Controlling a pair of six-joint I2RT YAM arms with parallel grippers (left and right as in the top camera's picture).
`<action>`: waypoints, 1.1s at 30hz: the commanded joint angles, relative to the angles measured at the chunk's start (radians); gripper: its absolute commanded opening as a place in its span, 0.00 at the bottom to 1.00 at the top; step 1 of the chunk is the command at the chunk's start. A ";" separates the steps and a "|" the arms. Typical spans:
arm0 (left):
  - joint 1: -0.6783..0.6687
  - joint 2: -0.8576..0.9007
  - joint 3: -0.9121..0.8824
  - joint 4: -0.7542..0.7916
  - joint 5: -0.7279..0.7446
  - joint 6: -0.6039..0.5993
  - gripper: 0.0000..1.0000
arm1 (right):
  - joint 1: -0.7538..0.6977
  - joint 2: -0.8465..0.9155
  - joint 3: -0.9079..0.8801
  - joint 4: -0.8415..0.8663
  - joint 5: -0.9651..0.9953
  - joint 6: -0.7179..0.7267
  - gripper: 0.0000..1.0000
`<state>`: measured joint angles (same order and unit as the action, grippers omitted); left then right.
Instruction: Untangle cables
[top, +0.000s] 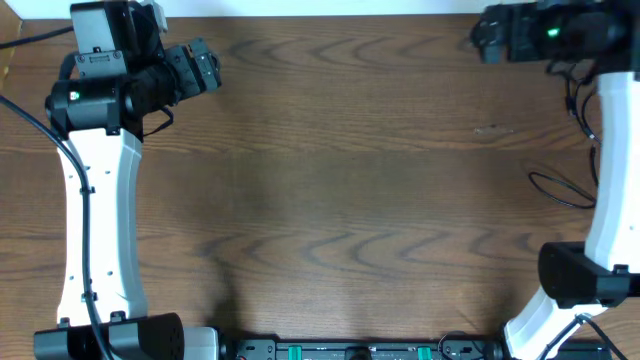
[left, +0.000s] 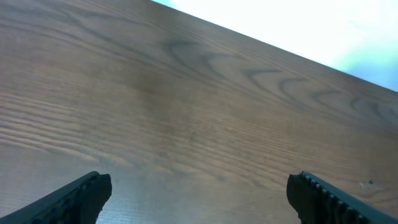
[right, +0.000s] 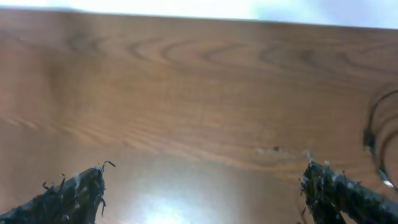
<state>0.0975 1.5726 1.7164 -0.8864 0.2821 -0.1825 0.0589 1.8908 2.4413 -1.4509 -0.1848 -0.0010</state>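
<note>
Overhead, a thin black cable (top: 534, 180) loops on the brown wood-grain surface (top: 340, 180) just beside the right arm (top: 610, 190); the left wrist view shows the left tool (left: 199, 183) wide over wood, with a pale area (left: 280, 18) beyond; the right wrist view shows the right tool (right: 204, 175) wide and, unlike the left, the cable.

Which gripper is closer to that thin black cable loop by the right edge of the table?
Right. The right gripper is at the far edge near the cable loop; the left gripper is across the table.

Brown wood-grain desk (top: 350, 180) gives open passage across its middle; thin black looped cable (right: 369, 138) obstructs the right edge.
</note>
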 joint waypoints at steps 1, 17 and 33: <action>0.002 -0.005 0.000 -0.002 -0.007 0.010 0.95 | 0.053 -0.038 0.013 -0.029 0.166 -0.016 0.99; 0.002 -0.005 0.000 -0.002 -0.007 0.010 0.96 | 0.112 -0.073 0.012 -0.113 0.222 -0.016 0.99; 0.002 -0.005 0.000 -0.002 -0.007 0.010 0.96 | 0.099 -0.129 -0.034 -0.086 0.279 -0.013 0.99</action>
<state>0.0975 1.5726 1.7164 -0.8867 0.2821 -0.1825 0.1623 1.8187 2.4290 -1.5631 0.0795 -0.0086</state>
